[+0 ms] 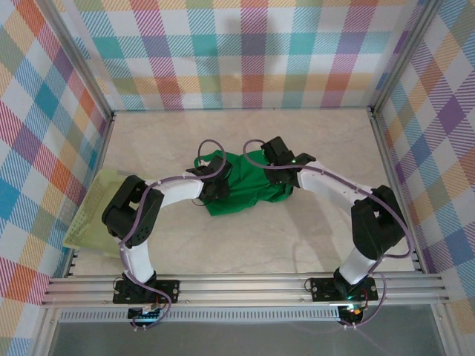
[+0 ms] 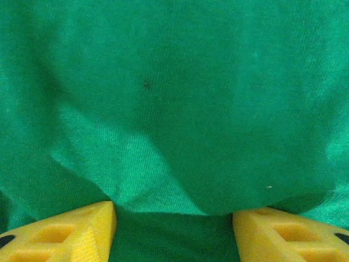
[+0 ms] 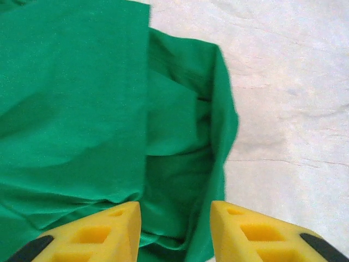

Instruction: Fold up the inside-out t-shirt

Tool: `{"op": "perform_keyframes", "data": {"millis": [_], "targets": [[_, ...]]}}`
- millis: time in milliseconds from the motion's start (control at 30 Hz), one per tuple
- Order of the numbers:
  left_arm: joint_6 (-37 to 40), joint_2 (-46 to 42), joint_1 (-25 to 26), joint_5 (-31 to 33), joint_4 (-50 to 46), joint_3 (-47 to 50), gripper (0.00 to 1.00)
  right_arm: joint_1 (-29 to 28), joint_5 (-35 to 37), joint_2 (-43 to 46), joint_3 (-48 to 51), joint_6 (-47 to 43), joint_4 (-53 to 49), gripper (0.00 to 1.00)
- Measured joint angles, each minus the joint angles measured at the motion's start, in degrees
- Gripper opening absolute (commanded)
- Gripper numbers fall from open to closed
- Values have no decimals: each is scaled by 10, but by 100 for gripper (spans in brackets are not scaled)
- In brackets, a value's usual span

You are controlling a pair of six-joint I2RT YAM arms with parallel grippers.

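The bright green t-shirt (image 1: 245, 185) lies crumpled in a heap at the middle of the table. My left gripper (image 1: 217, 185) rests on its left part. In the left wrist view the yellow fingers (image 2: 82, 232) stand wide apart and open, with green cloth (image 2: 174, 109) under and between them (image 2: 173, 210). My right gripper (image 1: 277, 158) sits at the heap's upper right. Its jaws (image 3: 174, 204) are partly apart and open, straddling a folded edge of the shirt (image 3: 180, 153) beside bare table.
A pale yellow-green mesh basket (image 1: 93, 215) leans at the table's left edge. Plaid walls enclose the back and both sides. Pale tabletop (image 1: 297, 237) spreads in front of and to the right of the shirt.
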State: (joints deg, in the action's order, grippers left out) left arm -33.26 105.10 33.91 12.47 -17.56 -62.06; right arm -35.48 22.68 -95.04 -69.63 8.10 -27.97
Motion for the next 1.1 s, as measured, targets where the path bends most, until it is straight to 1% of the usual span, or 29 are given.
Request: {"op": "perform_keyframes", "data": {"millis": [200,433,600,733,900,967,1033,1100], "targets": [[0,-1,0,-2,0,0,59,0,-83,-43,4,30,1,35],[0,-7,-1,-10,0,5,59,16,-130,-73,4,85,-1,32],[0,-9,-1,-11,2,8,59,33,-142,-95,-7,109,-6,34],[-2,-10,-1,-14,2,9,59,34,-153,-95,-7,115,-5,34],[-2,-10,-1,-16,2,9,60,34,-170,-95,-9,126,1,37],[-2,-10,-1,-17,2,9,60,35,-174,-97,-14,129,1,35],[-2,-11,-1,-18,2,9,60,35,-174,-104,-27,133,0,30],[-2,-12,-1,-20,2,11,60,35,-172,-116,-39,136,2,23]]}}
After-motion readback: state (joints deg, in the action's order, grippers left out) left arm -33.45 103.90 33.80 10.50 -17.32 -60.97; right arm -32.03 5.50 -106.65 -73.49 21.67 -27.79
